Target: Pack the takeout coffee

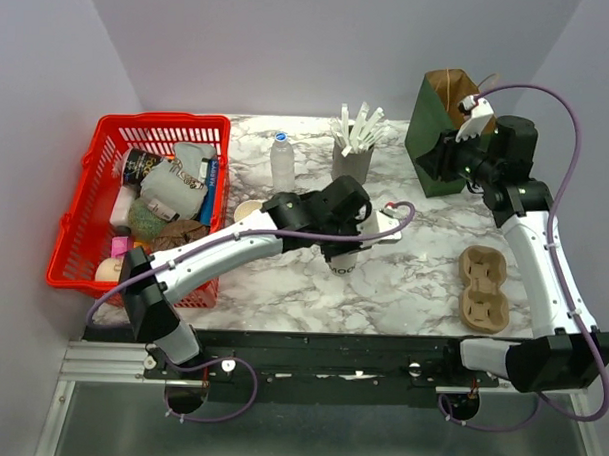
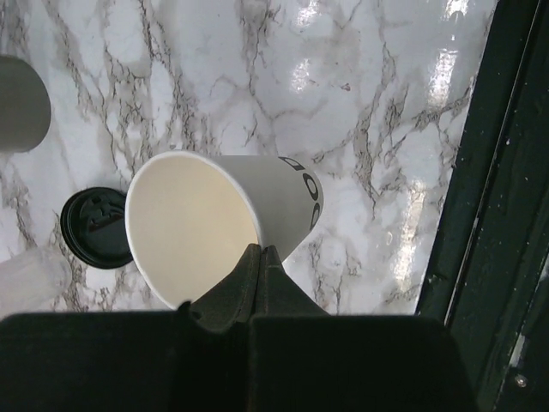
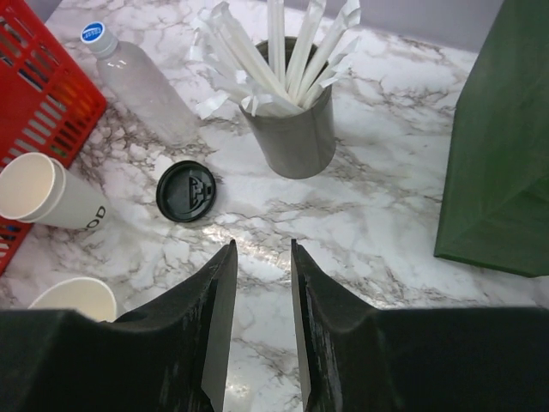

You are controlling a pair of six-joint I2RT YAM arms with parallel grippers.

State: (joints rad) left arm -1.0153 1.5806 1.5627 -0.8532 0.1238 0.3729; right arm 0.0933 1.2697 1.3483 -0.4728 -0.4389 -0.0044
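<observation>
L gripper (image 2: 262,255) pinches lidless coffee cup (image 2: 193,223) mid-table; R gripper (image 3: 263,249) empty.
Near edge, R side: pulp carrier (image 1: 483,287). Mid-table: L gripper fingers closed tight on cup's rim; black lid (image 2: 96,227) lies flat on marble just beside cup. Farther back: R gripper hovers, fingers a narrow slit apart w/ nothing between, near green bag (image 3: 506,146) & stick cup (image 3: 292,142).

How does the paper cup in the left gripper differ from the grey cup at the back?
The paper cup is cream-white and empty; the grey cup is packed with white sticks. The left gripper pinches the paper cup's rim; the grey cup stands free. Both are open-topped; the black lid lies on the table.
</observation>
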